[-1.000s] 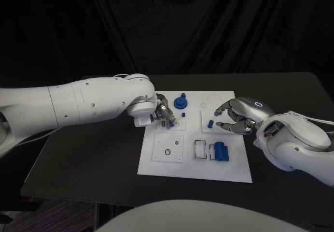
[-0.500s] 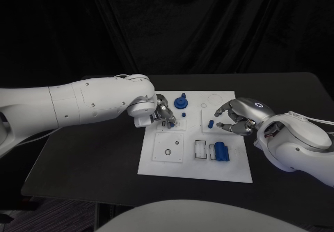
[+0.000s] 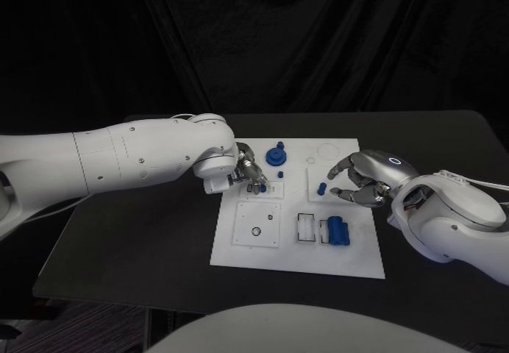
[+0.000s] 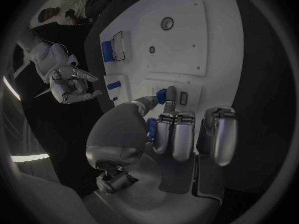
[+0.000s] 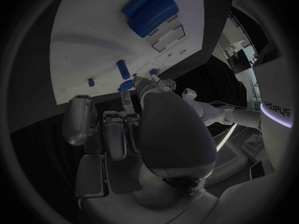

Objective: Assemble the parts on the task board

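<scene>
1. A small blue part (image 4: 161, 95) is pinched by the left hand (image 3: 246, 173) over a raised plate on the task board (image 3: 360, 259).
2. The part is held at the fingertips, just above the plate's slot (image 4: 183, 98).
3. The right hand (image 3: 366, 179) is kept curled and empty, near a loose blue peg (image 3: 321, 189).
4. The left hand is judged nearer the slot.

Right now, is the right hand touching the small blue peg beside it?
Apart. In the head view, white board shows between the right hand and the blue peg.
</scene>
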Robot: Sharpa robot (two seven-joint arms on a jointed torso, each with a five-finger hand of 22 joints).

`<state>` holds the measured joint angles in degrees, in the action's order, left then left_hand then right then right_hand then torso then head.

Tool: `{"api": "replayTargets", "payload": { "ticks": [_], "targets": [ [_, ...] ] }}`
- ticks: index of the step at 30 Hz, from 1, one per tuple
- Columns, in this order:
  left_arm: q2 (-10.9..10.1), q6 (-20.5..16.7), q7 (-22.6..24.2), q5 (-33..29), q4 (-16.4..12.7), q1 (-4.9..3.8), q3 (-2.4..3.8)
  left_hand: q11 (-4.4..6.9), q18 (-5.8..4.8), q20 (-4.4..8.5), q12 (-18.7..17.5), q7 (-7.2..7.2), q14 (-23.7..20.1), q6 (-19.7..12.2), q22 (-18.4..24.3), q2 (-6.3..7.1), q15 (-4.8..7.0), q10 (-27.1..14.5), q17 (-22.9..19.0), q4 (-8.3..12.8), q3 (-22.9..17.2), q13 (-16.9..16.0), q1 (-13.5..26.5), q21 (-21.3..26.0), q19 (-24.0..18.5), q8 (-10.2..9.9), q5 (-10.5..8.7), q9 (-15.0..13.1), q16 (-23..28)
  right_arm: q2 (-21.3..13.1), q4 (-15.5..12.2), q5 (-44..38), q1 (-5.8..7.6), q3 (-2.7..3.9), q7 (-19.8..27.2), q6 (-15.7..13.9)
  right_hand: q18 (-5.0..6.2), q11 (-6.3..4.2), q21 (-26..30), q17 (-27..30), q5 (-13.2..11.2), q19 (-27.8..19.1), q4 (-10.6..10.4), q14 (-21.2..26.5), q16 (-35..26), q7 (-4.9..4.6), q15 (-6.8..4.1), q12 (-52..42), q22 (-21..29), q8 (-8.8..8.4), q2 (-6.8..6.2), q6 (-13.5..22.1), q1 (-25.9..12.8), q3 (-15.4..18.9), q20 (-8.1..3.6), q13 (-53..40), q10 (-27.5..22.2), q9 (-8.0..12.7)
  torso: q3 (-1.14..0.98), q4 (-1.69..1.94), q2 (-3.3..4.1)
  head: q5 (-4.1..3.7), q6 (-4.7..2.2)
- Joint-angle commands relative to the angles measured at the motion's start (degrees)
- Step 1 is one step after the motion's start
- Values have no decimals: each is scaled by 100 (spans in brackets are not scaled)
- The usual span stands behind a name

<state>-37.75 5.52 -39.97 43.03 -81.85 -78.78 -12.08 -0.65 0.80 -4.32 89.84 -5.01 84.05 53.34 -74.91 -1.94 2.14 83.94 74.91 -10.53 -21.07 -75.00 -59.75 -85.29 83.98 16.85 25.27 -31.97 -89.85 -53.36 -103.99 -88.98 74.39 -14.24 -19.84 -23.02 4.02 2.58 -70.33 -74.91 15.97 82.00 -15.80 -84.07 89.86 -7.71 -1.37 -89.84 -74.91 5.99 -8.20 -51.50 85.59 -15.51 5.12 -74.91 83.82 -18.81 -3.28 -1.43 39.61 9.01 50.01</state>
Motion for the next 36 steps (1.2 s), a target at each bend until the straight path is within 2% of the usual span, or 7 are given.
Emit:
{"api": "replayTargets", "payload": {
  "ticks": [1, 11, 12, 14, 19, 25, 36],
  "targets": [
    [-7, -82, 77, 116, -10, 14, 2, -21, 121, -31, 16, -1, 595, 32, -1140, 1, -26, 606, 1509, -6, -33, -1500, -57, 37, 65, 0, 26, -7, -15, -2, -13, 59, -14, 3, -133, 90, 48, 38, 19, -1499, 21, -32, -7, -589, 6, -2, 29, -16, -904, -32, 6, -32, 26, -32, -8, -1509, 618, 5, 0, -1, 1, 7, -1],
    [-27, -63, 114, 129, -36, 17, 2, -17, 118, -22, 16, 2, 595, 51, -1141, 99, -21, 606, 1509, -73, 107, -1500, -44, 47, 78, 40, -357, -53, -15, 3, -9, 102, -18, 3, -147, 140, 50, 41, 31, -1491, 25, -37, -15, -587, 0, -4, 31, -16, -900, -38, 14, -30, 15, -39, -8, -1509, 618, 12, 0, 0, 1, 10, -1],
    [-35, -73, 135, 129, -49, 17, 2, -23, 114, -33, 16, -4, 595, 73, -1144, 196, -26, 606, 1509, -233, 302, -1500, 120, 47, 86, 52, -894, -63, -15, 2, -8, 106, -18, 3, -147, 142, 50, 41, 31, -1491, 25, -37, -15, -587, 0, -4, 31, -16, -900, -38, 14, -30, 15, -39, -8, -1509, 618, 12, -1, -1, 1, 11, -1],
    [-69, -125, 209, 130, -98, 17, 2, -26, 111, -28, 16, -6, 595, 78, -1154, 297, -30, 606, 1509, -365, 535, -1500, 218, 41, 103, 56, -1413, -73, -15, -3, -4, 114, -20, 3, -147, 141, 50, 42, 34, -1493, 25, -38, -20, -588, 2, -5, 31, -16, -900, -40, 17, -30, 7, -40, -7, -1509, 618, 15, -1, -1, 0, 20, -1],
    [-193, -296, 340, 181, -269, 17, 2, -17, 79, -17, 16, 12, 595, 122, -1223, 427, -18, 606, 1509, -572, 1030, -1500, 335, -45, 200, 96, -1944, -108, -15, -23, -2, 119, -24, 3, -140, 128, 50, 42, 34, -1493, 25, -38, -20, -588, 2, -5, 31, -16, -900, -40, 17, -30, 7, -40, -7, -1509, 618, 15, 0, -1, 1, 19, -1],
    [-449, -581, 471, 561, -596, 4, 2, 51, 41, 31, 16, 90, 595, 289, -1308, 392, 38, 606, 1509, -594, 1454, -1500, 353, -159, 308, 306, -1887, -235, -15, -67, -4, 121, -28, 3, -117, 83, 52, 43, 44, -1489, 26, -41, -26, -586, -1, -6, 33, -16, -897, -42, 16, -31, -5, -39, -7, -1509, 618, 18, 0, 1, 1, 33, -1],
    [-782, -666, 557, 982, -789, -385, 3, 264, -9, 219, 16, 344, 595, 237, -1413, 153, 233, 606, 1509, -584, 1913, -1500, -453, -296, 435, 1435, -536, -1247, -15, -90, 28, 122, -29, 3, -36, -46, 51, 45, 43, -1492, 26, -39, -42, -587, 1, -6, 36, -16, -898, -46, -4, -42, -47, -27, -4, -1509, 618, 28, -2, -1, 1, 79, -1]
  ]
}}
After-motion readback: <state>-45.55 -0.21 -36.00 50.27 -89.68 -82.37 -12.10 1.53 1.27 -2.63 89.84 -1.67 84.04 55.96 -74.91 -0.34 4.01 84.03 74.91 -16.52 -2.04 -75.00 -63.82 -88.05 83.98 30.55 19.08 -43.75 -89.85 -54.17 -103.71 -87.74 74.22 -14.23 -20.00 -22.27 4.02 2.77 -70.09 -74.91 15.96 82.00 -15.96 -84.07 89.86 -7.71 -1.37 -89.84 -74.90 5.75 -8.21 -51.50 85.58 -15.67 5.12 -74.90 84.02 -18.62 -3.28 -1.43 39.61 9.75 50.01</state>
